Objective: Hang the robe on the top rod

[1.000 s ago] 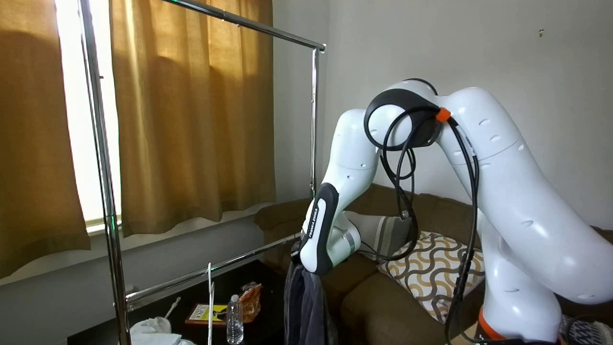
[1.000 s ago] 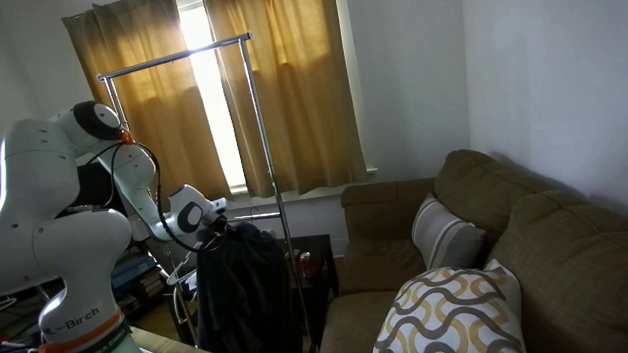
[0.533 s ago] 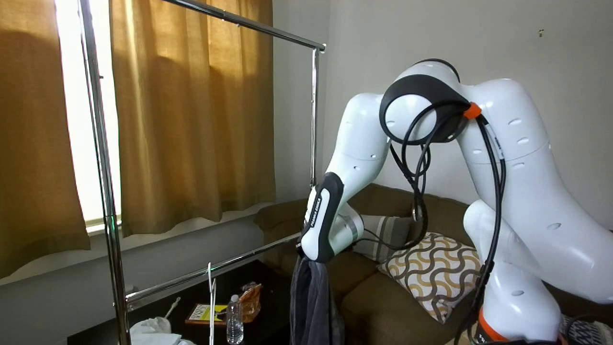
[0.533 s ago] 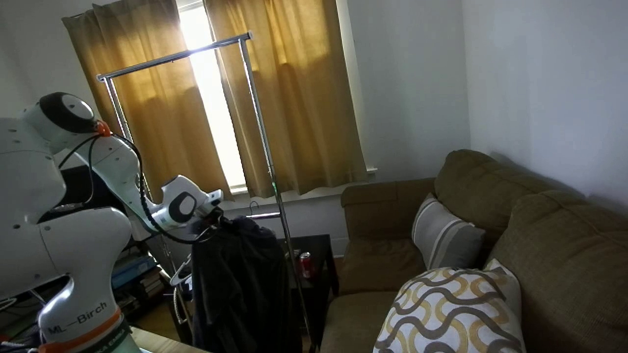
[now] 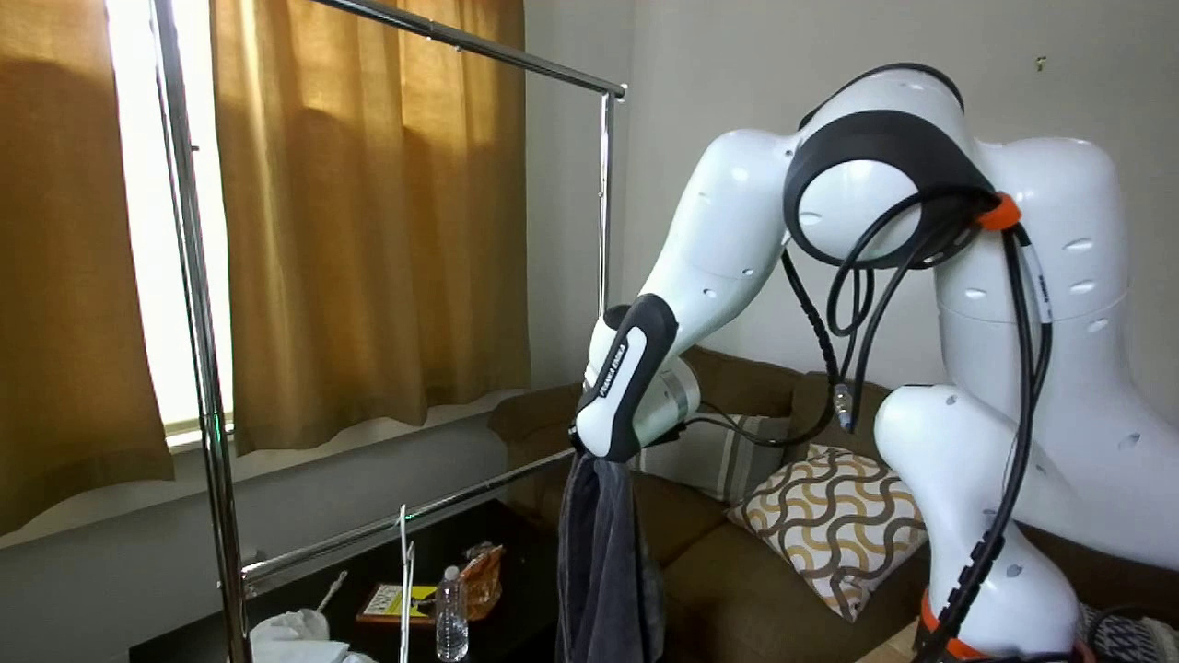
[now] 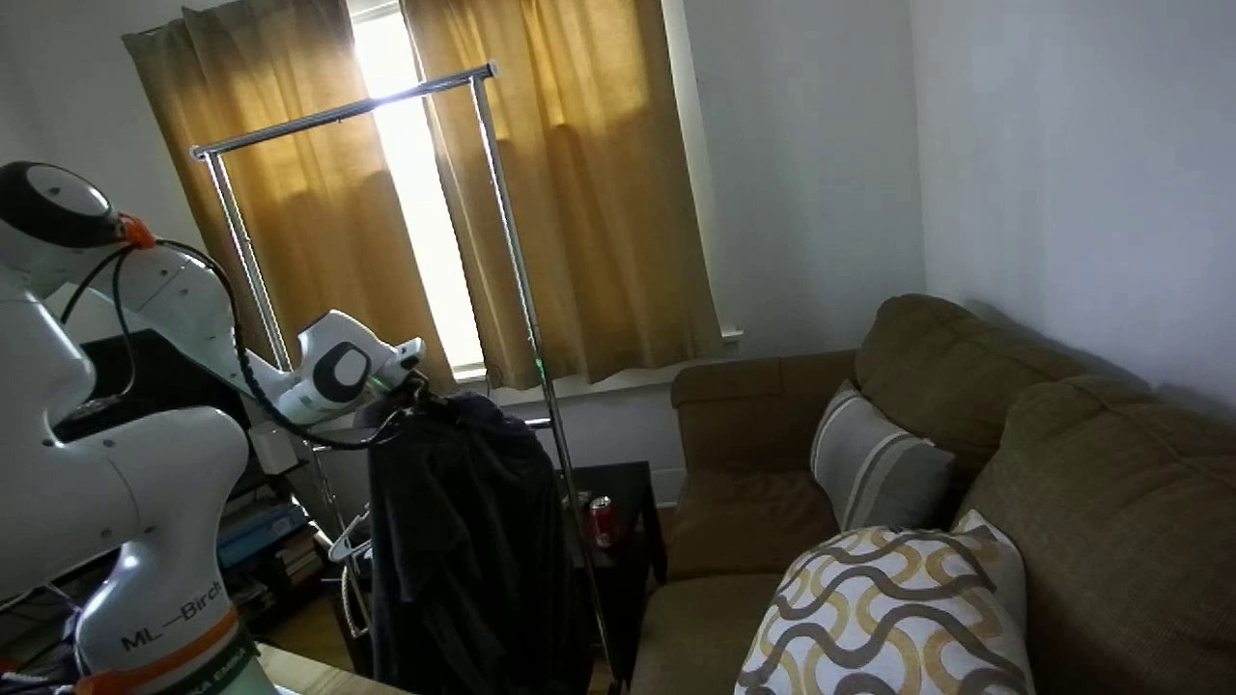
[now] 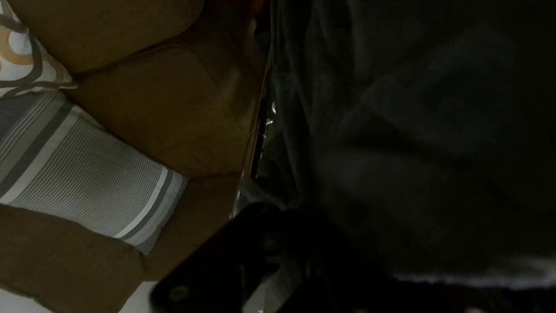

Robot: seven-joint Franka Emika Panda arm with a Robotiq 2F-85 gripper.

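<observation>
The dark charcoal robe (image 5: 608,562) hangs below my gripper (image 5: 582,444) in both exterior views. In an exterior view the robe (image 6: 463,550) hangs in front of the rack, its upper end at the gripper (image 6: 415,384). In the wrist view the robe (image 7: 412,121) fills the right side, and the dark fingers (image 7: 284,211) close together on its cloth. The picture is very dark there, and any hanger inside the robe is hidden. The silver top rod (image 5: 497,52) is bare and well above the gripper; it also shows in an exterior view (image 6: 338,113).
The rack's lower bar (image 5: 414,516) runs behind the robe, between vertical poles (image 6: 517,251). A white hanger (image 5: 405,580) stands near a water bottle (image 5: 451,615) on the dark table. A red can (image 6: 603,521) stands there too. A brown sofa (image 6: 763,415) with pillows is beside the rack.
My gripper and the robe have risen steadily. The arm's elbow has swung up and back, away from the rack. The robe stays held; the rack has not moved.
</observation>
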